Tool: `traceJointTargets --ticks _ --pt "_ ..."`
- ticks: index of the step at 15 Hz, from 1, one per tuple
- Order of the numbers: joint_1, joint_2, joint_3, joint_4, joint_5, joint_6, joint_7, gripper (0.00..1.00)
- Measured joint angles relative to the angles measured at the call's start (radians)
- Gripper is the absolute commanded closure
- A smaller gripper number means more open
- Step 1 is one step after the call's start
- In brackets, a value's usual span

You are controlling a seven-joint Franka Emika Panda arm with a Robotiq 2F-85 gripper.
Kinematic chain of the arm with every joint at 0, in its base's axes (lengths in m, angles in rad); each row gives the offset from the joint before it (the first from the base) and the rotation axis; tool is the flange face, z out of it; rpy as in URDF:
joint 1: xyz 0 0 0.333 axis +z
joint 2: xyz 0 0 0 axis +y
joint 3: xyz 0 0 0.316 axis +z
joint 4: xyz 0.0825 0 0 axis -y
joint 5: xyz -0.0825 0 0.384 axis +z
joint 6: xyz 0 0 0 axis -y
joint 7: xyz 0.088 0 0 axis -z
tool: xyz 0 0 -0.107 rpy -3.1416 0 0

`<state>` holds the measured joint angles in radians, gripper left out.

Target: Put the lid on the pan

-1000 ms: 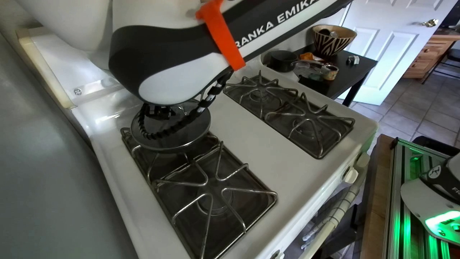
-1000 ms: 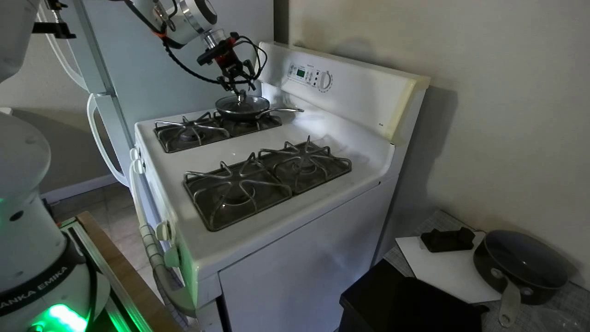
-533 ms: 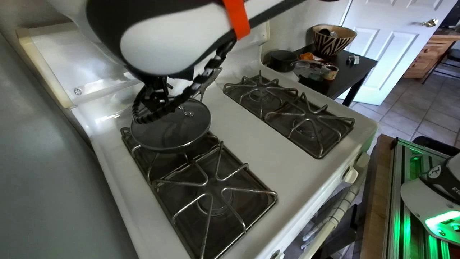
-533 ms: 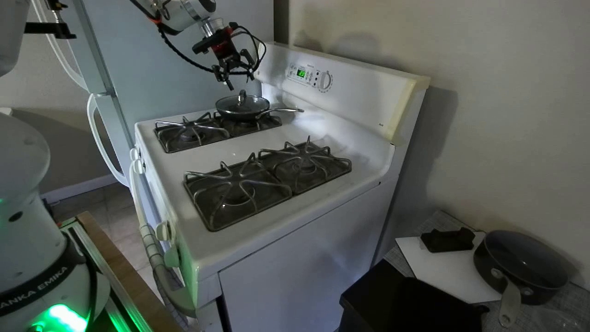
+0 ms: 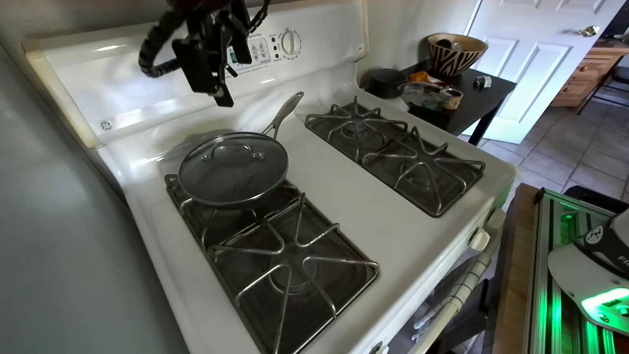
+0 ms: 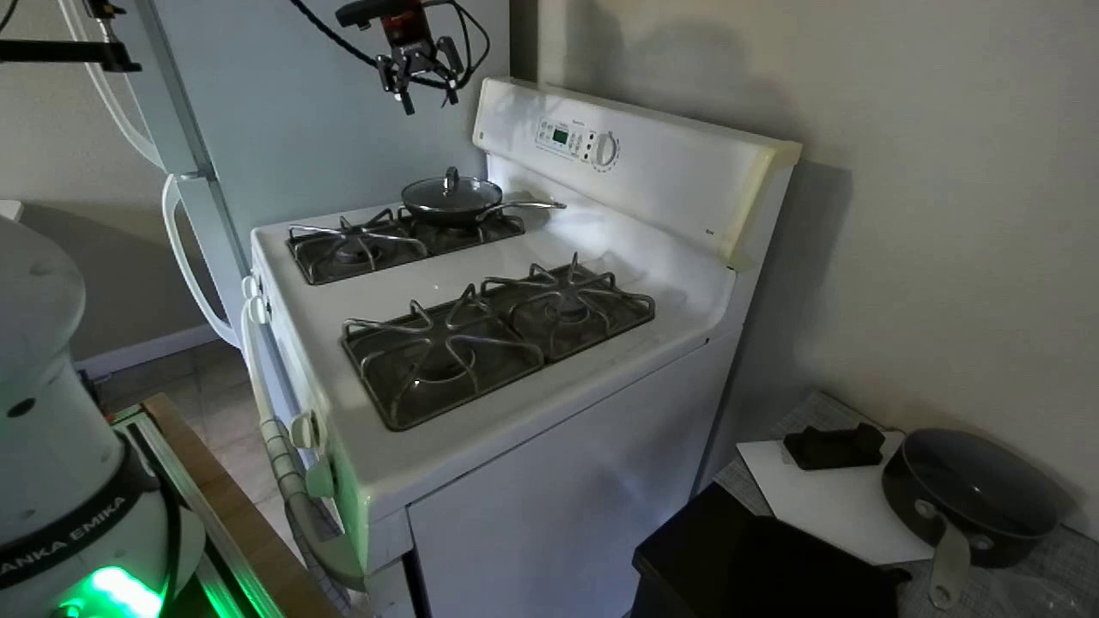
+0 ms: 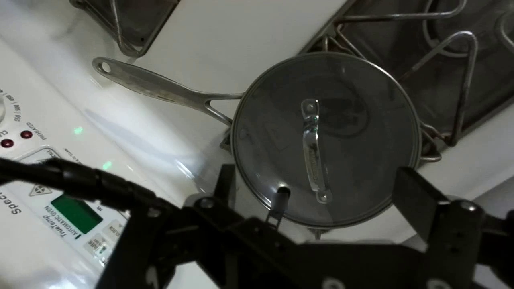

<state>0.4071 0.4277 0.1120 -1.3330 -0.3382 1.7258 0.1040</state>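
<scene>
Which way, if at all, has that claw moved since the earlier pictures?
Yes, upward. In an exterior view, the gripper was down at the lid a second ago; now all of it shows higher in that picture than the oven display.

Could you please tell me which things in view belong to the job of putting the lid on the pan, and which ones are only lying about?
Belonging to the job:
pan, on the stove
glass lid, sitting on the pan
gripper, open above the lid

Only lying about:
saucepan
striped bowl
small round container
</scene>
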Motion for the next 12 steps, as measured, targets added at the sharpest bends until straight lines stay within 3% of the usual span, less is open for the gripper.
traceJointTargets --ticks 6,12 --pt "-0.027 -0.093 0.000 -0.028 0.084 0.000 0.000 0.00" --pt "-0.027 -0.093 -0.001 -0.028 0.084 0.000 0.000 0.00"
